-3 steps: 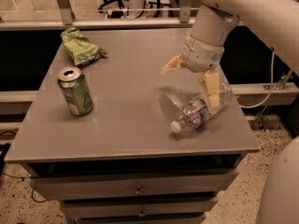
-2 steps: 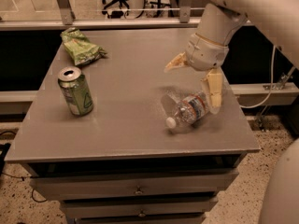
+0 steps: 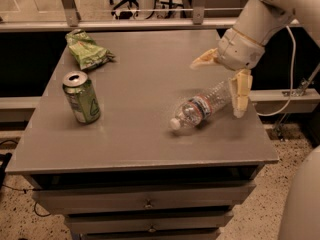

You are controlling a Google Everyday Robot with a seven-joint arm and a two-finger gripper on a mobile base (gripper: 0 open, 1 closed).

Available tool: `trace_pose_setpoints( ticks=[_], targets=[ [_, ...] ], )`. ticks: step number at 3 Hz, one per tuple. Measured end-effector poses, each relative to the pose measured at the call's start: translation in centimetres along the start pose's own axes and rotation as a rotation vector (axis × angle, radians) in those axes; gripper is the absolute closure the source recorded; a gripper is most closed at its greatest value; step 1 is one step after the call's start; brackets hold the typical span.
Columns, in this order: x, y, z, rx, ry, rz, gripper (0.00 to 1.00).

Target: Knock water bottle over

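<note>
End effector [image 3: 216, 88] hangs over the bench [image 3: 140, 149], right-hand part as I see it. Fingers are spread wide: one sticks out sideways, the other points down w/ its tip just beside the base of the water bottle [image 3: 200, 108]. Touching or not, can't tell. Nothing pinched.

Bottle lies on its side on the bench, white cap toward the front edge, base up by that lower finger, so the job looks done imo. Can [image 3: 81, 97] stands upright well apart on the other side. Crumpled green bag [image 3: 87, 49] lies beyond it, toward the back.

Risk now: bottle's round and free, and it sits fairly near the front-right corner. If the arm pulls away w/ the lower finger dragging the base, bottle prob swings or rolls, maybe off the edge. Lifting straight up first = safer. Can's too far off to be bothered.
</note>
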State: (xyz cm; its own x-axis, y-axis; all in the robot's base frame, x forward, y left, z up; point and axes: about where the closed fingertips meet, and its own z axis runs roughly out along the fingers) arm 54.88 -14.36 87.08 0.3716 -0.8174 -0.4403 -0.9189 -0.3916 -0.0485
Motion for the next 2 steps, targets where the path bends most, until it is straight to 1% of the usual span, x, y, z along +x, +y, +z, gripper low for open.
trace_pose_setpoints(
  ticks=[1,2],
  targets=[
    [1.5,-0.4,-2.4,0.087,-0.104,0.07,0.0],
    [1.9,0.0,-5.2,0.179,-0.195,0.151,0.0]
  ],
)
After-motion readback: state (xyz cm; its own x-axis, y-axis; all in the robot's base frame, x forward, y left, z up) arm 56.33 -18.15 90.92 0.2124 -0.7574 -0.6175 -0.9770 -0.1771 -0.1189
